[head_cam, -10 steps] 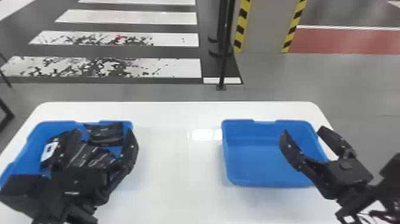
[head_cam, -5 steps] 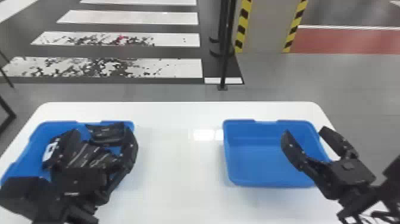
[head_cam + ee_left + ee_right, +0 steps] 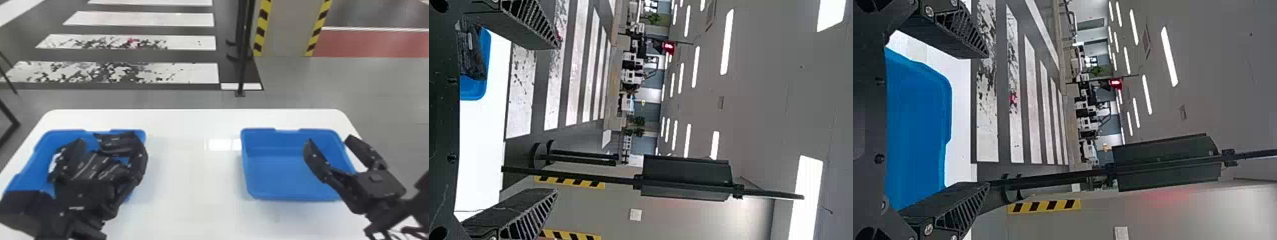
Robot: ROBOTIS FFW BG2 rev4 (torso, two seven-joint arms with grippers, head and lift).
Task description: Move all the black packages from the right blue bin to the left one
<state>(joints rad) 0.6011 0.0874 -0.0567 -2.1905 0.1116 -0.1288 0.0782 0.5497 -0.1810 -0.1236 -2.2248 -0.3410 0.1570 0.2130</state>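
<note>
Several black packages (image 3: 95,166) lie in the left blue bin (image 3: 32,162), one against its back right corner. My left gripper (image 3: 110,146) stands open over that bin, partly covering the packages; in the left wrist view the left gripper (image 3: 554,120) has its fingers wide apart, with the striped floor (image 3: 473,50) beyond them. The right blue bin (image 3: 290,172) holds no package. Over its right side my right gripper (image 3: 330,142) is open with nothing between its fingers. In the right wrist view the right gripper (image 3: 987,120) is spread in front of the blue bin (image 3: 918,130).
Both bins stand on a white table (image 3: 194,178), with a wide stretch of tabletop between them. A thin black post (image 3: 244,63) rises from the floor behind the table, near a column with yellow and black stripes (image 3: 261,28).
</note>
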